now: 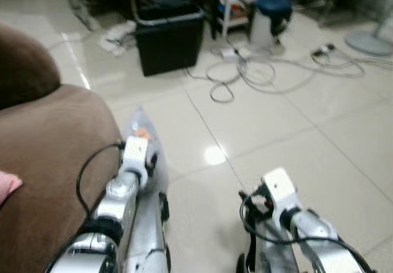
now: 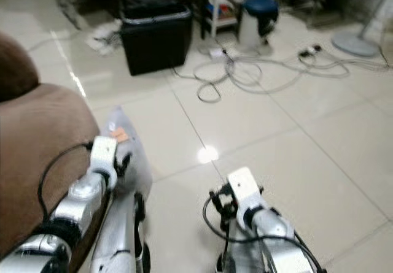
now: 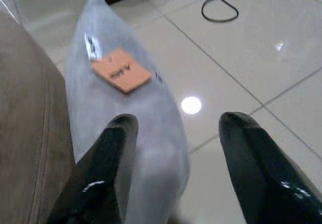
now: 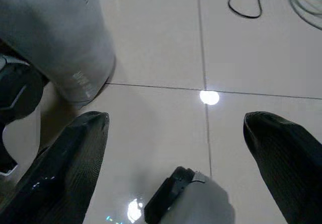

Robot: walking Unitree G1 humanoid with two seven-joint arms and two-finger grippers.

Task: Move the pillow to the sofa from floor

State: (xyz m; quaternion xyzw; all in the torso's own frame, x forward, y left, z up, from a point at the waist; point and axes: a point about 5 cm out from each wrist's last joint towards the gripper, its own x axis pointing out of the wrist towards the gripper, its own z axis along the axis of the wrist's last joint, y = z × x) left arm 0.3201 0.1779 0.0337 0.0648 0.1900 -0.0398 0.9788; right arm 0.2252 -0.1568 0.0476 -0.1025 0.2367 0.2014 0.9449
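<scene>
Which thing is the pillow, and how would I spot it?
Find the big brown sofa on the robot's left. The pillow stands on the pale tiled floor right against the sofa's side, below the left claw. It is a plastic-wrapped whitish bundle with an orange label.

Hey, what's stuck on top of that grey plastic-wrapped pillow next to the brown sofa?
An orange rectangular label lies on the grey plastic-wrapped pillow, its print too blurred to read, with a small white tag beside it. The pillow's lower end is covered by the left pincer.

My head eyes look down past my arms at the floor (image 1: 295,132). Only the left wrist camera sits close above the pillow (image 3: 126,128).
</scene>
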